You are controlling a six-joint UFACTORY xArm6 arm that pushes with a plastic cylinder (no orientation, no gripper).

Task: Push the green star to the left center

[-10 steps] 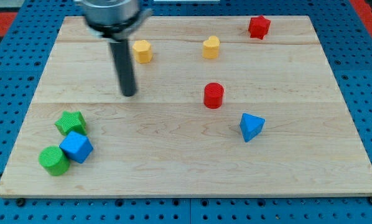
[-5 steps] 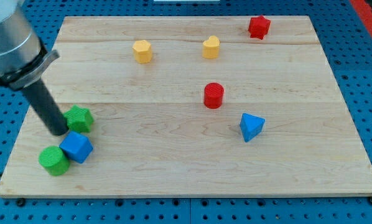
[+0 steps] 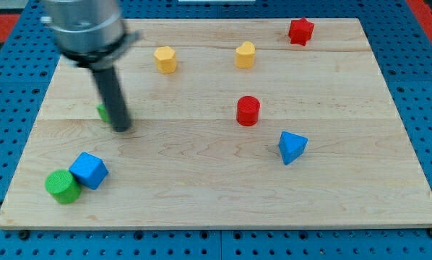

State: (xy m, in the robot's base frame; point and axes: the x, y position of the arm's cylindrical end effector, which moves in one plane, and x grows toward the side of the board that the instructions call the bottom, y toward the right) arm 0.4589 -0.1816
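The green star (image 3: 102,112) is mostly hidden behind my rod; only a sliver of it shows at the rod's left side, in the left-middle of the wooden board (image 3: 201,180). My tip (image 3: 122,128) rests on the board just to the right of and below the star, touching it or very close to it.
A blue cube (image 3: 89,170) and a green cylinder (image 3: 61,185) sit at the view's bottom left. Two yellow blocks (image 3: 165,59) (image 3: 245,54) lie near the top. A red star (image 3: 300,31) is at top right, a red cylinder (image 3: 248,110) mid-board, a blue triangular block (image 3: 291,146) to its lower right.
The green star has gone up and slightly right, away from the blue cube. My rod swung from the star's left to its right side.
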